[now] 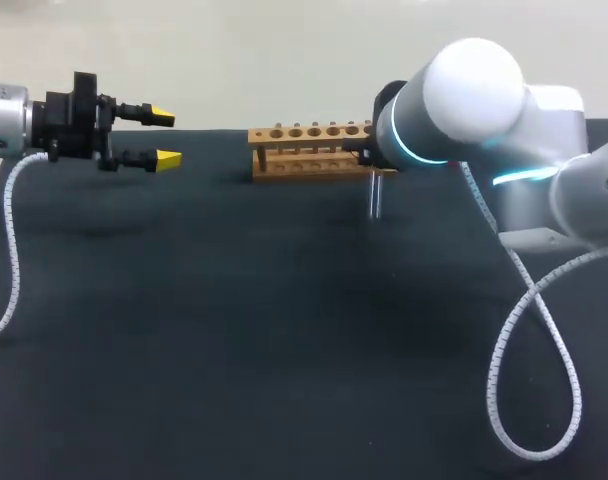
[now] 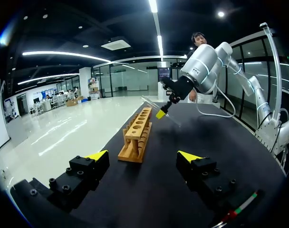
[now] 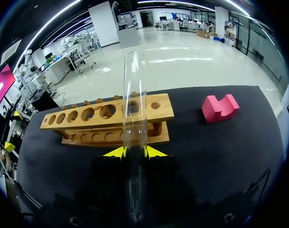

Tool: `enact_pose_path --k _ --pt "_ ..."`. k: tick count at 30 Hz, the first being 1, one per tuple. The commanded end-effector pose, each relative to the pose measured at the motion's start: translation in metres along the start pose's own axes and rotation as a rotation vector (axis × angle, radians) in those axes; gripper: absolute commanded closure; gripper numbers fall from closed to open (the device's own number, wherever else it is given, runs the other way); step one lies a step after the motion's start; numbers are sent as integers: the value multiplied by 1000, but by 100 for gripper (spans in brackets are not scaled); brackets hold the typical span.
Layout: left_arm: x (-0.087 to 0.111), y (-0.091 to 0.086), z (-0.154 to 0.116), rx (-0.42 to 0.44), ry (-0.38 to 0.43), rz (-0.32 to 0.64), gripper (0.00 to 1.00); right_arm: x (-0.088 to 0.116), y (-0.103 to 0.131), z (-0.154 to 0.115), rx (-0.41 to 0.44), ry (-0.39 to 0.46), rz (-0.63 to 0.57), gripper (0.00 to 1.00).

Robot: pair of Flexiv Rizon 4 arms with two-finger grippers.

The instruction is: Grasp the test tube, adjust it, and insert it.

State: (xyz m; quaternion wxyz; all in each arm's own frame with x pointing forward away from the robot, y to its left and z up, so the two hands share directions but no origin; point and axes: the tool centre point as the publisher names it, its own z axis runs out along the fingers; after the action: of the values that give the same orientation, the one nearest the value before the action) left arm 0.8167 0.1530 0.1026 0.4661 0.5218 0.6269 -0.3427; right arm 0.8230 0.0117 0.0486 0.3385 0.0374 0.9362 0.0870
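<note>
test tube (image 3: 135, 95): clear glossy glass, I'd say | rack (image 3: 163, 110): bare light wood | table cover (image 1: 234, 340): matt black cloth

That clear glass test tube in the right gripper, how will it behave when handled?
The clear glass test tube looks thin-walled, so probably fragile under a hard squeeze. Smooth and round, it may slip or pivot between the narrow yellow tips of the right gripper. Laid on the flat black table, it would likely roll.
</note>
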Motion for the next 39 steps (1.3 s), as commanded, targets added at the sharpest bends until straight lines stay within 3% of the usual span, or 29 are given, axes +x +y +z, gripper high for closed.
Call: enact_pose_path --k 1,18,39 --pt "1 0 0 0 -2 3 0 6 -3 -18 21 -221 8 100" --pt "1 0 0 0 -2 3 0 6 -15 -49 58 -333 11 100" --pt "1 0 0 0 -2 3 0 4 -23 -78 18 -437 50 100"
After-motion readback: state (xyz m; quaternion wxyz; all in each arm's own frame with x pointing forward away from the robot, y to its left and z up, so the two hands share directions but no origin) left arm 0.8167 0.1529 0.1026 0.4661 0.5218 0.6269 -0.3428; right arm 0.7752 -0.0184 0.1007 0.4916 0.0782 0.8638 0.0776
